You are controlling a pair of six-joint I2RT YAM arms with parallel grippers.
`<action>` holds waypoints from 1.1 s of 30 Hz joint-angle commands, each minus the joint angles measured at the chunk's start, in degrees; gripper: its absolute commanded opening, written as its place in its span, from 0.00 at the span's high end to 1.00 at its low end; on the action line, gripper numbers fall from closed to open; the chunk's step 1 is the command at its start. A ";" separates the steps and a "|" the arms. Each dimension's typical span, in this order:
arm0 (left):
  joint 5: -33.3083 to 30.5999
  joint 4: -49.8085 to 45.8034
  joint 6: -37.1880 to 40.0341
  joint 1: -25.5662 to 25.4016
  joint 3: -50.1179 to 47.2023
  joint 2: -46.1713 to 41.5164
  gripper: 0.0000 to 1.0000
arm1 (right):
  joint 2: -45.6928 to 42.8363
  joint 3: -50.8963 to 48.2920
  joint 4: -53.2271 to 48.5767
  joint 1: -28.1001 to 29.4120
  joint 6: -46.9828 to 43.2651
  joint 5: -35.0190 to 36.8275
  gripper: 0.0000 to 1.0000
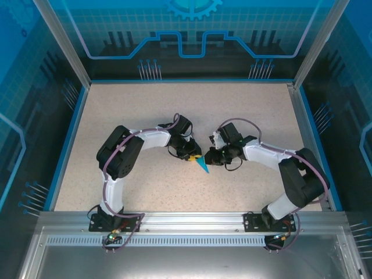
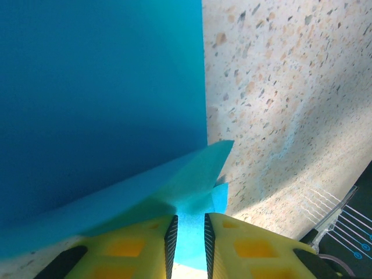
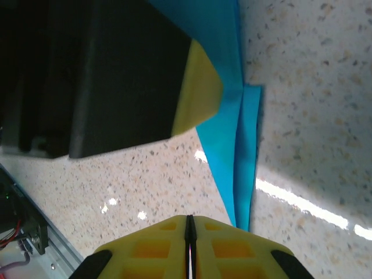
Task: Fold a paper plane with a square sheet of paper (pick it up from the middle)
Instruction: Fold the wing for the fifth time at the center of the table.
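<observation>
Two hands meet over the middle of the counter, a little toward its near edge. The sheet of paper (image 1: 203,167) lies between them, its folded point aimed at that near edge. The left hand (image 2: 189,226) is part open over the sheet: its yellow fingers stand a narrow gap apart with teal paper filling the gap, and a folded flap rises just above them. The right hand (image 3: 190,226) is closed, pads pressed together. A narrow folded strip runs down just beside its fingertips, and I cannot tell whether any paper is nipped there.

The step in hand looks like setting a crease along the pointed end. To do it well, the left hand should hold firm without tugging, since thin paper can tear or slip at a pinch. The closed right hand would serve best as a pressing tool, run flat along the fold toward the tip so the layers lie edge on edge. Pressing askew would leave a lopsided nose.
</observation>
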 commanded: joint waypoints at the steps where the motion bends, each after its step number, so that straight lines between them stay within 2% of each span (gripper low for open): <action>1: -5.77 -4.16 1.02 0.19 -0.19 2.93 0.75 | 3.52 2.03 1.63 0.86 1.23 -1.93 0.89; 8: -5.21 -3.96 0.73 0.17 0.28 2.85 0.76 | 8.67 4.75 1.84 2.16 1.04 -1.32 0.89; 20: -3.55 -2.54 1.63 0.68 1.83 1.64 0.74 | 12.97 0.64 -0.13 0.57 0.78 2.92 0.90; 28: 2.51 3.77 8.21 3.28 1.34 -1.83 0.70 | 13.78 -0.58 -2.57 -0.23 0.34 5.30 0.91; 33: 0.80 4.55 13.12 3.41 -0.09 -6.23 0.67 | 14.48 -0.03 -2.68 -0.21 0.65 5.15 0.91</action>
